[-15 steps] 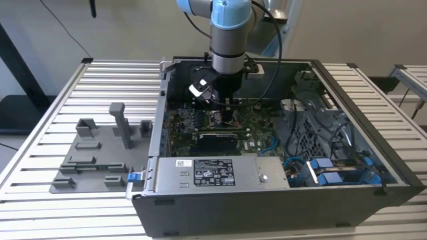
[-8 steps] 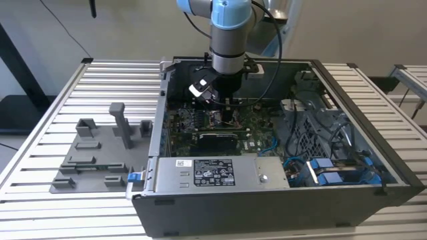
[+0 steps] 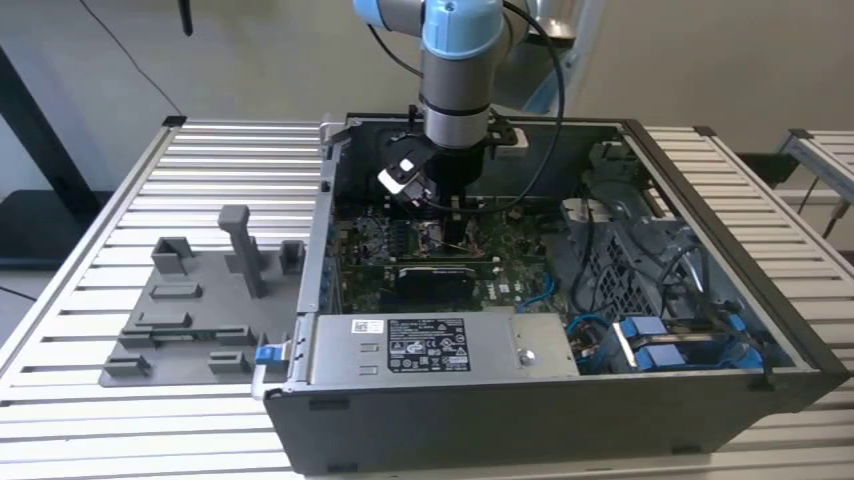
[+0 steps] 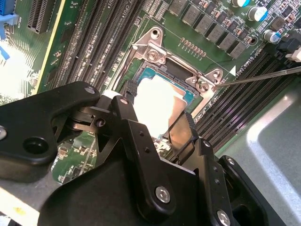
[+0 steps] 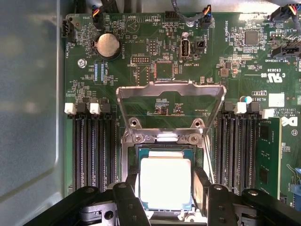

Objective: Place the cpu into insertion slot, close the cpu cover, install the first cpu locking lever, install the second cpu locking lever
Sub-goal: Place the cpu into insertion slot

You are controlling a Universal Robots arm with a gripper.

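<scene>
While the cpu lies flat in the slot, the gripper stands over it, black fingers apart, one at each side edge; whether they touch it I cannot tell. Its square top shines pale and smooth. Beyond it the silver metal cover stands open over the green board

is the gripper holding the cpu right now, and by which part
It cannot be told. The gripper straddles the cpu, which sits in the insertion slot, fingers beside two opposite edges; contact is not visible.
</scene>
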